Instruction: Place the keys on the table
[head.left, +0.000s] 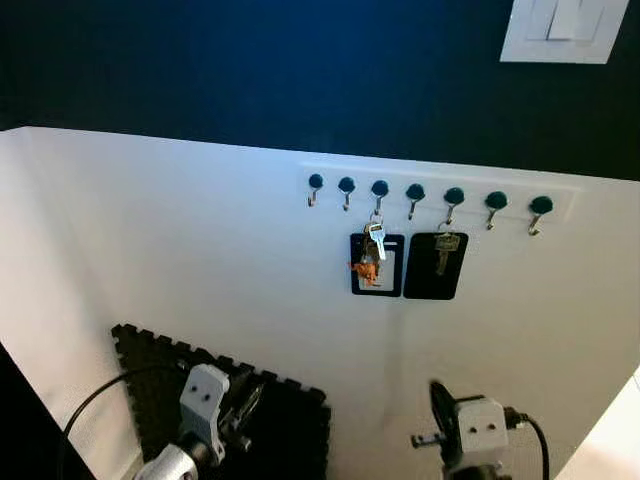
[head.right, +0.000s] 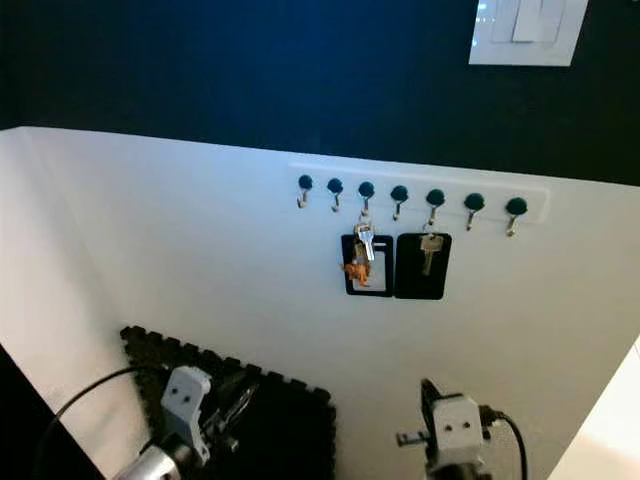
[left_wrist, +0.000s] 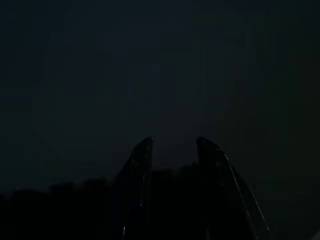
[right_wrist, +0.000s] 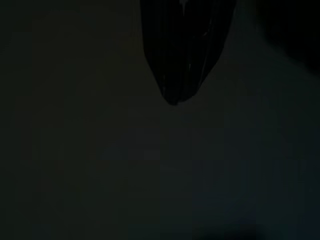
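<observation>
Head views: both key sets (head.left: 372, 252) hang on the hook rail (head.left: 430, 195), nothing taken yet. The left tool (head.left: 243, 398) and right tool (head.left: 438, 400) sit low.

Left wrist view: fingers (left_wrist: 139, 190) spread, empty.

Right wrist view: cannot tell.

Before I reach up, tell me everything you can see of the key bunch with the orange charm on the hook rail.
The key bunch hangs from the third hook from the robot's left on the white hook rail. It holds a silvery key with a pale blue tag or head and a small orange charm low on the robot's left. It hangs straight down against a black card holder with a pale window, flat to the white wall. Beside it hangs a second key on a plain black holder. Neither gripper touches it.
</observation>
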